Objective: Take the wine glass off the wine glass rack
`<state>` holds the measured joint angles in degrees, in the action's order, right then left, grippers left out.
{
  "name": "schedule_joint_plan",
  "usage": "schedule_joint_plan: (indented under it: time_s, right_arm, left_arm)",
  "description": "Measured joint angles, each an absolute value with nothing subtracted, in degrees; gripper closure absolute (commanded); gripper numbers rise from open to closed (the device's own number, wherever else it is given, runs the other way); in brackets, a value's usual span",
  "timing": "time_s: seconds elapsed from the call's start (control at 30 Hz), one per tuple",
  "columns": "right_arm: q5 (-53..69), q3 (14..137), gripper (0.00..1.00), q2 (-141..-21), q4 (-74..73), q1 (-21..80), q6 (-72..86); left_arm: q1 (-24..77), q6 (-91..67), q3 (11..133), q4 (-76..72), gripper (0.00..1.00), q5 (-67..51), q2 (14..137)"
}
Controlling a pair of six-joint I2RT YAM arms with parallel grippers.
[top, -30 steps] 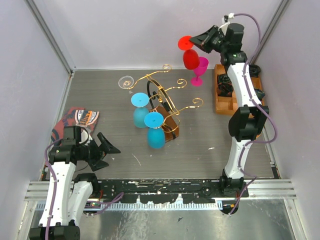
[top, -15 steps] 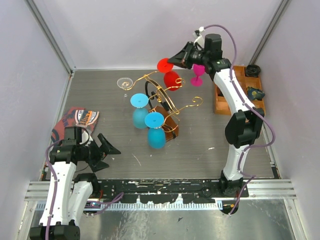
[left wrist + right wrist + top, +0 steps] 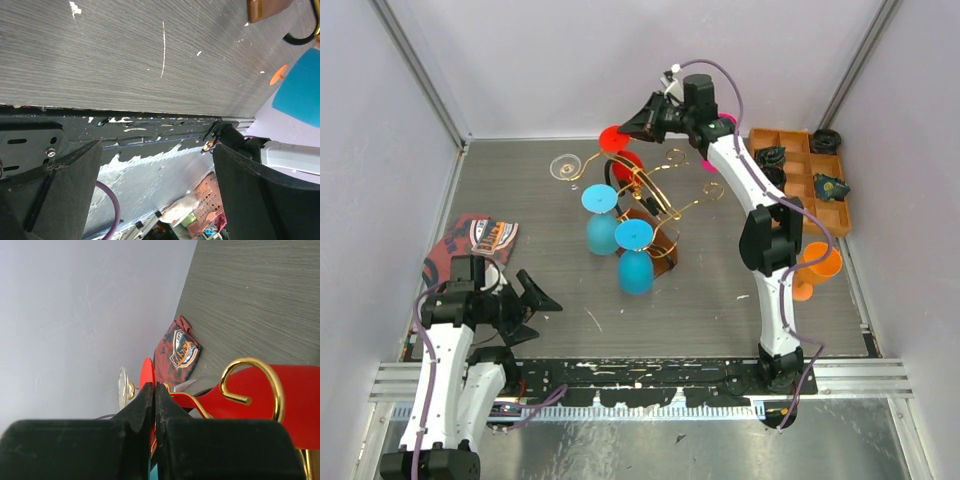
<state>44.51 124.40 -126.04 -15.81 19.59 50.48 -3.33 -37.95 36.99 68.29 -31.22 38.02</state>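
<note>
The wine glass rack (image 3: 658, 196) is a gold wire frame with scroll arms on a brown wooden base (image 3: 658, 247), mid-table. Two blue wine glasses (image 3: 601, 216) (image 3: 634, 256) hang on its near arms. My right gripper (image 3: 640, 124) is shut on the foot of a red wine glass (image 3: 625, 160), held at the rack's far-left arms. In the right wrist view the gripper (image 3: 154, 387) pinches the red foot (image 3: 146, 377), and a gold scroll (image 3: 252, 382) crosses the red bowl (image 3: 292, 410). My left gripper (image 3: 534, 300) is open and empty at the near left.
A clear glass (image 3: 569, 165) hangs on the rack's left arm. A pink glass (image 3: 708, 166) stands behind my right arm. An orange compartment tray (image 3: 802, 175) is at the far right, an orange glass (image 3: 816, 268) near it. A patterned cloth (image 3: 477, 240) lies at the left.
My right arm has swung left with the red glass, from the far right corner to the rack's far-left arms. The orange glass now shows. The left arm has barely moved.
</note>
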Motion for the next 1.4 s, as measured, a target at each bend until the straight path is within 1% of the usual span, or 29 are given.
schedule_joint_plan:
  time_s: [0.23,0.37,0.67,0.8,1.2,1.4]
  right_arm:
    - [44.5,131.7,0.99,-131.8,-12.0,22.1,55.2]
    - [43.8,133.8,0.99,-133.6,-9.0,22.8,57.5]
    - [43.1,133.8,0.99,-133.9,-6.2,21.9,58.8]
    - [42.9,130.5,0.99,-132.4,-5.7,19.4,58.6]
    - [42.3,125.3,0.99,-124.4,-5.9,5.8,55.8]
    - [42.4,120.4,0.99,-119.5,-7.2,2.5,53.4]
  left_arm:
    - [-3.3,-38.0,36.2,68.1,0.02,-31.4,38.4]
    - [-3.3,-38.0,36.2,68.0,0.02,-31.4,38.5]
    - [-3.3,-38.0,36.2,68.1,0.02,-31.4,38.5]
    - [-3.3,-38.0,36.2,68.1,0.02,-31.4,38.4]
    - [-3.3,-38.0,36.2,68.1,0.02,-31.4,38.4]
    - [-3.3,-38.0,36.2,68.1,0.02,-31.4,38.4]
